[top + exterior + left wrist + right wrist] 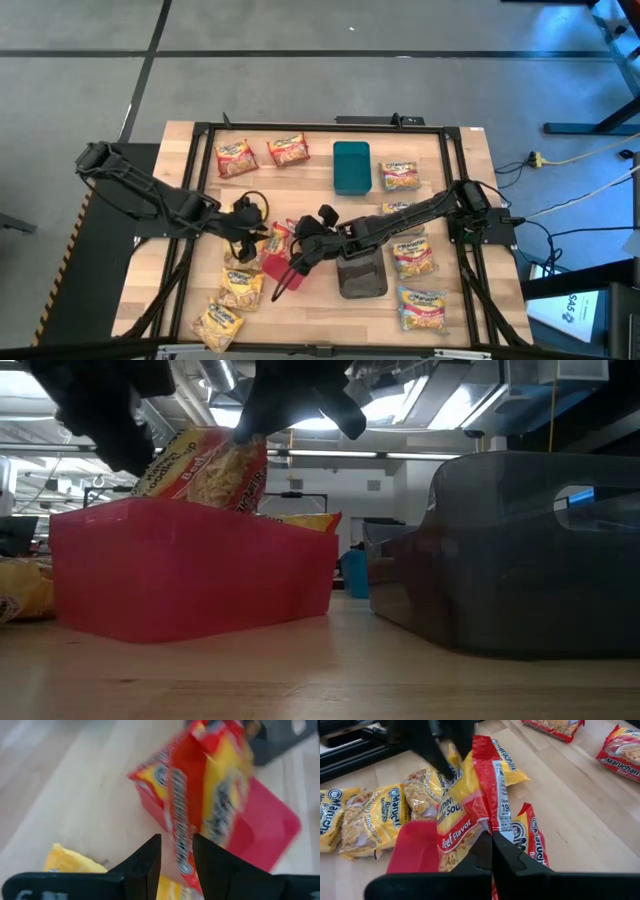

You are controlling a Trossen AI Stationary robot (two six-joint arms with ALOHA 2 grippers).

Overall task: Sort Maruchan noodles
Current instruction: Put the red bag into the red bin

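A crinkly red-and-yellow beef ramen packet (pixel 470 805) is held upright over the red tray (pixel 283 268), a smooth, shallow plastic rectangle near the middle of the wooden table (pixel 470 160). The packet's upper edge is pinched by the right gripper (pixel 491 851), whose dark fingers are pressed together on the glossy film. The left gripper (pixel 176 851) is seen just beside the packet's other side, its fingers parted by a narrow gap; whether they touch the film cannot be told, as the left wrist view is blurred.

In the low view the packet (pixel 210 468) is seen leaning above the tray's matte wall, its top cut off by dark gripper parts, and a second packet's corner is partly hidden behind the rim. A translucent grey tray (pixel 530 550) is shown beside it.

Only the high view shows the wider spread: yellow packets (pixel 232 295) lie near the front left edge, red packets (pixel 262 153) at the far left, blue-and-pink ones (pixel 415 280) on the right, and a teal tray (pixel 351 166) at the far middle.
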